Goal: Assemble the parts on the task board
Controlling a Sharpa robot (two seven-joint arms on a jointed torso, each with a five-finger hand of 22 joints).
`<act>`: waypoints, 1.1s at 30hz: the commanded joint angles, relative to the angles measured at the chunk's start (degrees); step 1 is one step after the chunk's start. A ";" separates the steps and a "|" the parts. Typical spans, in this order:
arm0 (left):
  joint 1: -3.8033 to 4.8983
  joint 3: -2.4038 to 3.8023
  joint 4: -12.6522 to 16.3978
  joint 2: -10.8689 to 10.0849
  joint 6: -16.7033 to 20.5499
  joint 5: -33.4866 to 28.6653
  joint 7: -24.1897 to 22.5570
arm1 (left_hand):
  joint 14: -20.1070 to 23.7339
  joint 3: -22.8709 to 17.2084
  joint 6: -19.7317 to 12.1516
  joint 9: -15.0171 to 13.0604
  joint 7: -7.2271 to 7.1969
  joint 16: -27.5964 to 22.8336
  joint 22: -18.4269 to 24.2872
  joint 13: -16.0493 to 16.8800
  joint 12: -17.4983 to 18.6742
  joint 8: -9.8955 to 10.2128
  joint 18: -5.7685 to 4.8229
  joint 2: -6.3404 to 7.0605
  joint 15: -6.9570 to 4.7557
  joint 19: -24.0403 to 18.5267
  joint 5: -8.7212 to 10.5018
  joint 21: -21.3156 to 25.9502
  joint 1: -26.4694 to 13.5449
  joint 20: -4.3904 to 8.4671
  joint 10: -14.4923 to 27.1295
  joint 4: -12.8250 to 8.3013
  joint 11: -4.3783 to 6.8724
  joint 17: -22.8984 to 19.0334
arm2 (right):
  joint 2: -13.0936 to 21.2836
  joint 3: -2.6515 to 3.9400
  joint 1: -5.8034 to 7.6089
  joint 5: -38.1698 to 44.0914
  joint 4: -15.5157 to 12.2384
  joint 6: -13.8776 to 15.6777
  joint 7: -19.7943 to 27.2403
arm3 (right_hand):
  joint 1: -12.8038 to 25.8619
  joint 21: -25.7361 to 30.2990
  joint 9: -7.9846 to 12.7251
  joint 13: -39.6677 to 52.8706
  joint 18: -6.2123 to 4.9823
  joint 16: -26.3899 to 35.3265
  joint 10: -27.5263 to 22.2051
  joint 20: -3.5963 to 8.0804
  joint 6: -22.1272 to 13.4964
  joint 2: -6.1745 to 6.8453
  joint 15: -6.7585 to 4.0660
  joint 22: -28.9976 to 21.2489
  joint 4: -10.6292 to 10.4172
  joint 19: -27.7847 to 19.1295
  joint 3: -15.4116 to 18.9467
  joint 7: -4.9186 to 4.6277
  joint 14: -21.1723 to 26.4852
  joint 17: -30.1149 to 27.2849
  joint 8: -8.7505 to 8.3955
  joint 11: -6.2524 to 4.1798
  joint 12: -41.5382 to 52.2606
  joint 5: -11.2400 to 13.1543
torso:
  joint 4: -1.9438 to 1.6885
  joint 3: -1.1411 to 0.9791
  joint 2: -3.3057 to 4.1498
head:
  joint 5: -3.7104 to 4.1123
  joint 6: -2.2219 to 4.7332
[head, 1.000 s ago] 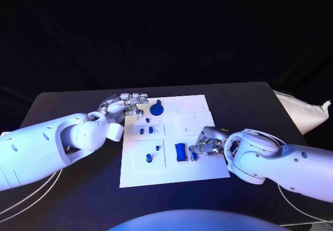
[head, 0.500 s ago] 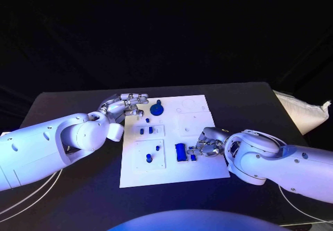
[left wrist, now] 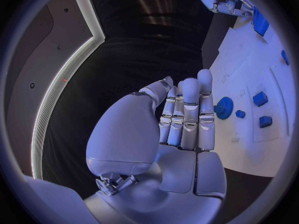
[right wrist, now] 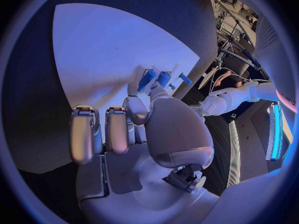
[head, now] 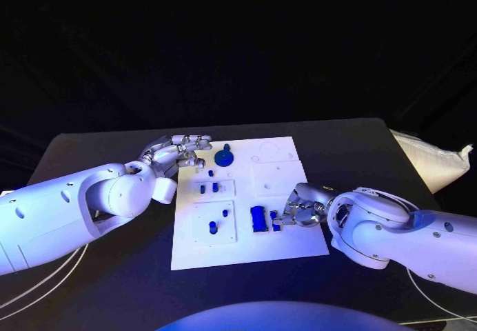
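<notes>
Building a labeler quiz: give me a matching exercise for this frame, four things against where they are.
Things:
1. gear
2. long block
3. left robot hand
4. bag

Places:
A. off the table, beyond its right edge
B. beside the right robot hand, on the board
C. far end of the board, near the left robot hand
D. at the board's far left edge, holding nothing

Pairs: 1-C, 2-B, 3-D, 4-A
</notes>
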State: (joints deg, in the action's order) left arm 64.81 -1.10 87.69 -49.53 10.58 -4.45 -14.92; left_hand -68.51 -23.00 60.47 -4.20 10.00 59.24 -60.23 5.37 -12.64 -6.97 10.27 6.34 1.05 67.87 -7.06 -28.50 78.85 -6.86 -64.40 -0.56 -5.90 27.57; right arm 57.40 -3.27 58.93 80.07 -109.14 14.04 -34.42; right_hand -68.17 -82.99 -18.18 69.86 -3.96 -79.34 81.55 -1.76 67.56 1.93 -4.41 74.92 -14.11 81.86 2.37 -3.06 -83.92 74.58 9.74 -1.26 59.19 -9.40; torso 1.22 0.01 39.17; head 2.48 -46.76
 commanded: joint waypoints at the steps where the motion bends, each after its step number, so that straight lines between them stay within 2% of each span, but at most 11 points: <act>1: 0.00 0.04 0.02 0.08 -1.12 0.27 -0.22 | 0.29 0.28 -0.53 0.08 0.06 -0.04 0.08 -0.10 -0.23 -0.22 0.11 -0.09 0.01 0.30 0.02 0.15 0.10 0.10 0.35 -0.08 0.07 -0.09 | 0.35 0.00 0.00 -0.01 -0.37 -2.42 2.11 | -2.03 0.30 -0.11 -0.06 0.77 0.29 -0.37 -0.06 -0.28 0.14 -0.25 1.74 1.20 -0.31 0.41 -0.22 -3.29 -0.15 -0.01 0.21 -0.44 1.26 | 0.00 0.04 0.03 | 0.05 -0.04; 6: 0.00 0.04 0.01 0.08 -1.17 0.34 -0.20 | 0.34 0.31 -0.59 0.08 0.08 -0.04 0.11 -0.11 -0.30 -0.23 0.11 -0.14 0.04 0.29 0.01 0.21 0.10 0.07 0.44 -0.08 0.05 -0.14 | 0.59 0.00 0.01 0.35 -0.22 -3.85 2.70 | -3.93 0.39 -0.22 -0.09 0.74 0.47 -0.51 -0.13 -0.39 0.04 -0.17 1.65 2.29 -0.40 1.11 -0.29 -3.25 -0.33 -0.06 0.30 -0.75 2.82 | 0.06 0.02 -0.02 | 0.09 -0.01; 11: 0.00 0.04 0.00 0.10 -1.22 0.36 -0.20 | 0.34 0.31 -0.59 0.08 0.08 -0.04 0.11 -0.11 -0.30 -0.23 0.11 -0.14 0.04 0.29 0.01 0.21 0.10 0.07 0.44 -0.08 0.05 -0.14 | 0.47 -0.01 0.01 0.84 0.37 -4.39 2.60 | -4.52 0.41 -0.25 -0.10 0.74 0.49 -0.54 -0.15 -0.41 -0.20 -0.17 1.65 2.61 -0.41 1.27 -0.29 -3.25 -0.35 -0.07 0.30 -0.83 2.94 | -0.02 0.07 -0.02 | 0.17 0.00; 16: -0.01 0.04 -0.01 0.11 -1.25 0.37 -0.23 | 0.34 0.31 -0.59 0.08 0.08 -0.04 0.11 -0.11 -0.30 -0.23 0.11 -0.14 0.04 0.29 0.01 0.21 0.10 0.07 0.44 -0.08 0.05 -0.14 | -0.30 -0.01 -0.01 1.00 1.15 -4.40 2.24 | -4.75 0.40 -0.28 -0.03 0.75 0.43 -0.51 -0.16 -0.38 -0.49 -0.17 1.68 2.69 -0.40 1.34 -0.29 -3.27 -0.26 -0.06 0.29 -0.77 2.94 | -0.09 0.03 0.04 | 0.07 0.00; 23: -0.02 0.04 0.03 0.08 -1.23 0.37 -0.23 | 0.34 0.31 -0.59 0.08 0.08 -0.04 0.11 -0.11 -0.30 -0.23 0.11 -0.14 0.04 0.29 0.01 0.21 0.10 0.07 0.44 -0.08 0.05 -0.14 | -1.14 -0.01 -0.13 1.25 2.11 -4.34 1.68 | -4.88 0.37 -0.30 0.05 0.76 0.42 -0.46 -0.16 -0.34 -0.88 -0.17 1.73 2.68 -0.37 1.41 -0.27 -3.28 -0.24 -0.04 0.29 -0.67 2.85 | -0.02 0.03 0.07 | -0.03 -0.06; 28: -0.03 0.04 0.00 0.08 -1.22 0.37 -0.26 | 0.34 0.31 -0.59 0.08 0.08 -0.04 0.11 -0.11 -0.30 -0.23 0.11 -0.14 0.04 0.29 0.01 0.21 0.10 0.07 0.44 -0.08 0.05 -0.14 | -0.88 0.00 -0.19 0.88 1.86 -2.95 2.35 | -4.62 0.37 -0.35 0.11 0.76 0.44 -0.42 -0.17 -0.37 -1.39 -0.16 1.77 2.34 -0.34 2.25 -0.30 -3.30 -0.24 -0.08 0.29 -0.72 1.11 | 0.03 0.03 -0.04 | 0.04 -0.13; 33: -0.06 0.03 -0.13 0.12 -1.19 0.37 -0.30 | 0.34 0.31 -0.59 0.08 0.08 -0.04 0.11 -0.11 -0.30 -0.23 0.11 -0.14 0.04 0.29 0.01 0.21 0.10 0.07 0.44 -0.08 0.05 -0.14 | 0.18 0.07 0.13 -2.39 1.28 -1.81 4.83 | -3.97 0.42 -0.37 0.05 0.74 0.53 -0.47 -0.19 -0.49 -1.17 -0.12 1.70 1.84 -0.38 3.43 -0.37 -3.29 -0.34 -0.17 0.36 -0.96 0.09 | -0.03 0.08 -0.13 | 0.15 0.04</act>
State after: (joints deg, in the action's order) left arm 64.77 -1.10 87.56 -49.52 10.40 -4.29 -14.86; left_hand -68.51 -23.00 60.26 -4.20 10.19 59.23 -60.18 5.32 -12.64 -6.97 10.27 6.34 1.05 67.86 -7.06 -28.51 78.85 -6.86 -64.40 -0.56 -5.90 27.49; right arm 57.48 -3.24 58.96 79.70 -107.72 11.34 -31.84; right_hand -72.54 -82.76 -18.50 69.91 -3.96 -79.11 81.23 -1.76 67.37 0.76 -4.41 74.95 -12.32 81.86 5.63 -3.24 -83.92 74.32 9.73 -0.94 58.51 -9.00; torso 1.24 0.04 39.12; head 2.55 -46.84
